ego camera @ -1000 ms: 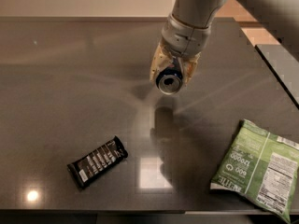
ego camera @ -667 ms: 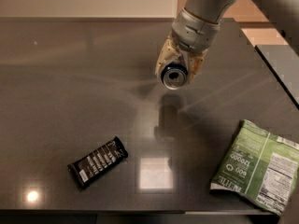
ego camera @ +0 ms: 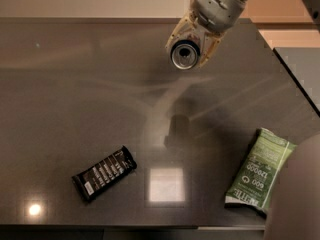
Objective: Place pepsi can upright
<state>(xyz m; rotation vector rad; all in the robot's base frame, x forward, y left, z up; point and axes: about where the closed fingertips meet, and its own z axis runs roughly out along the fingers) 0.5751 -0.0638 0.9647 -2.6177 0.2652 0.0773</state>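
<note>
My gripper [ego camera: 188, 48] hangs above the far middle of the dark table [ego camera: 75, 94], its cream fingers [ego camera: 178, 31] closed around the pepsi can [ego camera: 184, 55]. The can is held in the air with its silver pull-tab end facing the camera; only a thin band of its dark blue side shows. Its shadow falls on the table below, near the middle.
A black snack bar [ego camera: 104, 173] lies at the front left of the table. A green chip bag [ego camera: 258, 170] lies at the front right near the edge. A bright light reflection [ego camera: 166, 184] sits on the tabletop between them. The table's right edge runs diagonally past the arm.
The gripper has carried the can up and slightly to the right, farther from the tabletop. The snack bar and chip bag have not moved.
</note>
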